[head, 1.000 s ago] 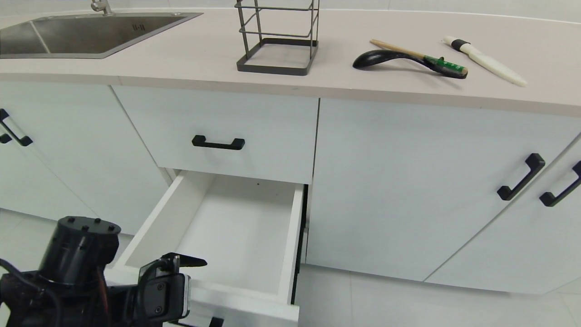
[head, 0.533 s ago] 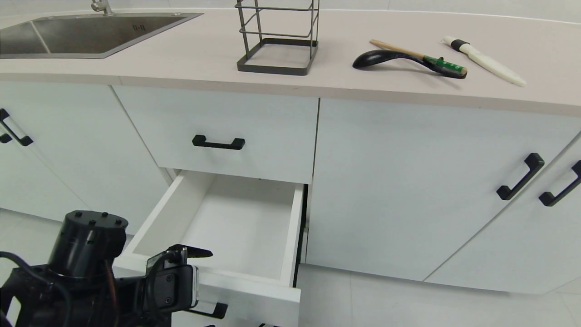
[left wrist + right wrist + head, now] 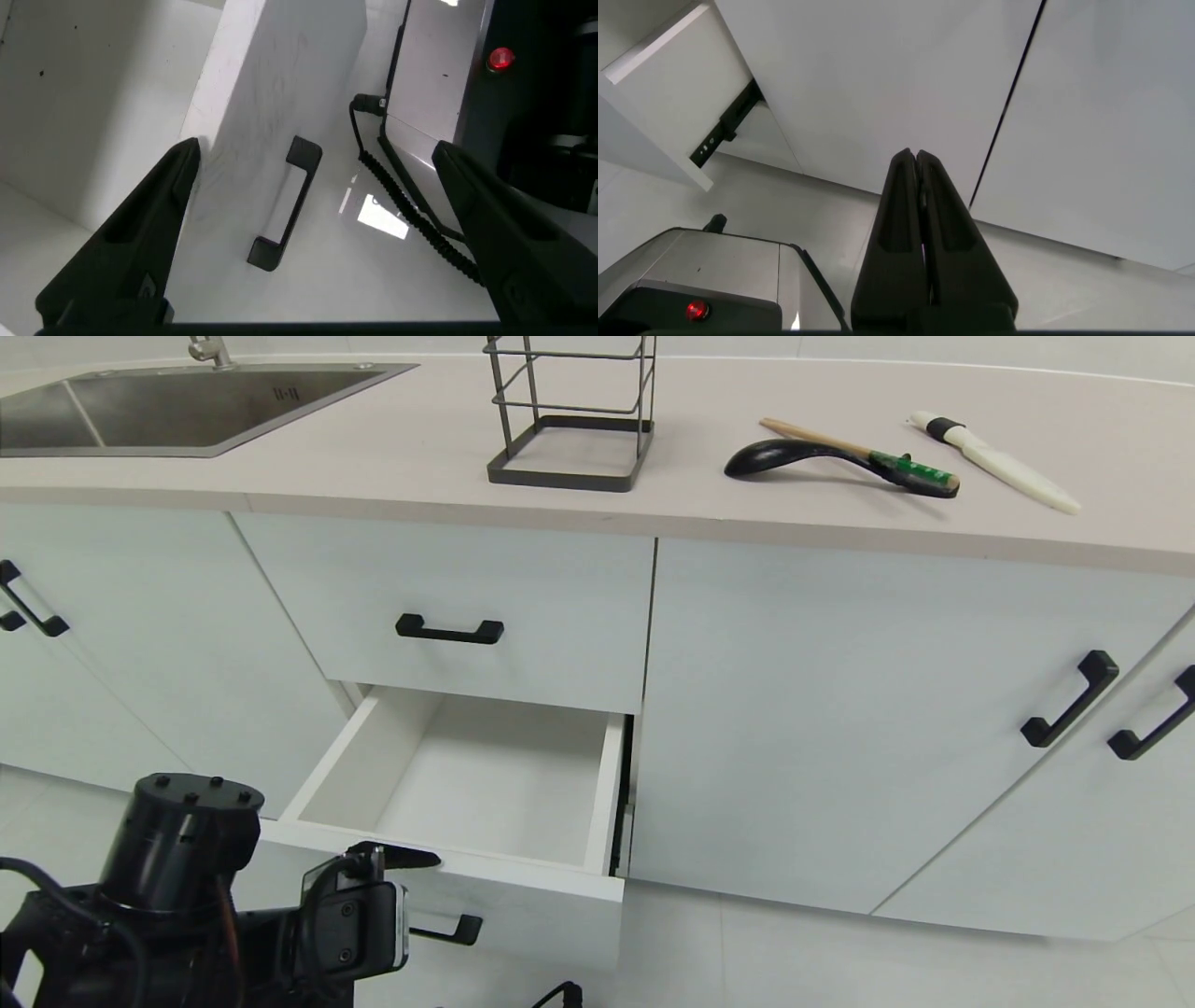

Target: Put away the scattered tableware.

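Head view: white drawer [image 3: 599,782] open; black ladle [image 3: 782,454] on beige countertop [image 3: 373,439], beside dark wire rack [image 3: 568,478]; left gripper [image 3: 318,154] spread apart; right gripper [image 3: 917,161] pressed together.

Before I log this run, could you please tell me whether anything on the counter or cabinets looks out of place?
Yes: a black ladle, wooden chopsticks and a white utensil lie loose on the counter, right of the wire rack. The lower drawer hangs open with nothing visible inside.
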Available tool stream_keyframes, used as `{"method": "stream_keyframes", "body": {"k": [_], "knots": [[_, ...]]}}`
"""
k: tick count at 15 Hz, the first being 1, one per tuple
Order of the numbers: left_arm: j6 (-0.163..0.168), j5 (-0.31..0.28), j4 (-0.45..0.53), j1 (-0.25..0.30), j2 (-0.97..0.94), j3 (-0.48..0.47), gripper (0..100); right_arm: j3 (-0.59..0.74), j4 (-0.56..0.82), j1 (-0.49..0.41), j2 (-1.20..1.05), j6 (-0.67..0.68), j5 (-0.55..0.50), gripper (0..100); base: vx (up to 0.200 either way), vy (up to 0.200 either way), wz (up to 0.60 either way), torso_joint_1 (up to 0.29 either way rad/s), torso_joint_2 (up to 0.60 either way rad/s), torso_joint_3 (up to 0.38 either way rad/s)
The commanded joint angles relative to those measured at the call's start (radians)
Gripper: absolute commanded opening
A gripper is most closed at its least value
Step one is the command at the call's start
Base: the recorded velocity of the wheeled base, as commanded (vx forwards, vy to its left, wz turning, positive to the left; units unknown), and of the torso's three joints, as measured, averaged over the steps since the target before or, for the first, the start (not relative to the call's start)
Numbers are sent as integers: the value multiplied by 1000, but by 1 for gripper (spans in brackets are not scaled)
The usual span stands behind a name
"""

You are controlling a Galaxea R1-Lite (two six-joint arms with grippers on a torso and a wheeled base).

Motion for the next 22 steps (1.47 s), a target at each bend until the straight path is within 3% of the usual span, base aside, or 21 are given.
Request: {"method": "stream_keyframes", "body": {"k": [1, 5, 9, 14, 19, 22], "knots": [[-1, 1, 1, -3, 13, -10, 100, 0, 0, 0, 2, 0, 0, 0, 0, 0, 0, 0, 0, 0], [-7, 2, -2, -5, 35, -111, 100, 0, 0, 0, 2, 0, 0, 0, 0, 0, 0, 0, 0, 0], [-7, 2, -4, 0, 96, -119, 100, 0, 0, 0, 2, 0, 0, 0, 0, 0, 0, 0, 0, 0], [-5, 1, 1, 21, 142, -93, 100, 0, 0, 0, 2, 0, 0, 0, 0, 0, 0, 0, 0, 0], [-8, -6, 7, 9, 15, 15, 100, 0, 0, 0, 2, 0, 0, 0, 0, 0, 0, 0, 0, 0], [-11, -4, 4, 8, 18, 13, 100, 0, 0, 0, 2, 0, 0, 0, 0, 0, 0, 0, 0, 0]]}}
